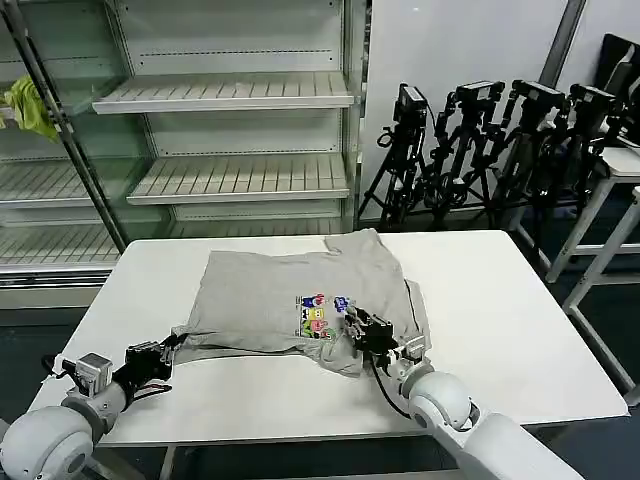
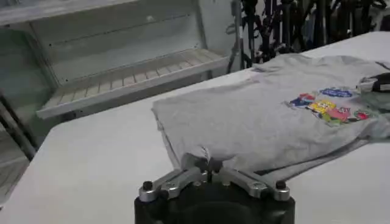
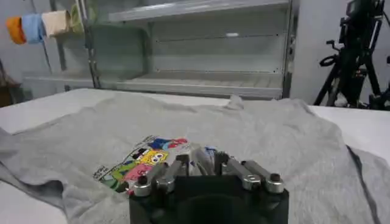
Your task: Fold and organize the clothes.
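Head view: both grippers pinch the grey T-shirt (image 1: 300, 290) lying on the white table (image 1: 500, 330).

The shirt sits partly folded near the table's middle, chest print (image 1: 320, 315) facing up, one side doubled over so a fold line runs along its right edge. The left gripper (image 1: 163, 352) is at the shirt's near left corner, fingers closed on a bunched bit of fabric, as the left wrist view confirms (image 2: 207, 165). The right gripper (image 1: 368, 330) sits just beside the print, its fingers clamped on a raised tuck of cloth (image 3: 204, 159). Metal shelves (image 1: 230, 95) and camera tripods (image 1: 480, 150) stand behind the table.
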Available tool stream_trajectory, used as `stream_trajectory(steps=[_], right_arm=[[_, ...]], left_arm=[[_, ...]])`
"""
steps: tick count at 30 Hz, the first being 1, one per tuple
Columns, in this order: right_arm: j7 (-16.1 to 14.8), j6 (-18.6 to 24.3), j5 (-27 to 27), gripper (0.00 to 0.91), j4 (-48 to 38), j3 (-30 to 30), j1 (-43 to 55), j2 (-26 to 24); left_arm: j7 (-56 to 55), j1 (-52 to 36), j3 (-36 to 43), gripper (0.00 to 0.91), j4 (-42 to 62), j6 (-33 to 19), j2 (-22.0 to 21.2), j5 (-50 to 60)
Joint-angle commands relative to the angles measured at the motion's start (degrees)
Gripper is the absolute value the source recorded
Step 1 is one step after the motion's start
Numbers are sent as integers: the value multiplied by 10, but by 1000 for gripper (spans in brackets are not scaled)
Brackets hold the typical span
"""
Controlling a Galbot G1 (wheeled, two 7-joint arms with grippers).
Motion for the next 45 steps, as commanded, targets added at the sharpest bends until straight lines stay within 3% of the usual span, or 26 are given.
stream_trajectory(steps=[1, 16, 32, 45], right_arm=[[0, 0, 0, 0, -4, -4, 5, 4], [0, 3, 0, 0, 37, 39, -30, -16], [2, 7, 42, 0, 202, 227, -191, -110], [8, 8, 65, 0, 189, 250, -167, -130]], left_arm=[[0, 1, 0, 50, -1, 0, 0, 0], [1, 14, -11, 50, -10, -1, -4, 2], [2, 13, -17, 50, -24, -1, -3, 1], [3, -52, 22, 50, 12, -2, 1, 1]])
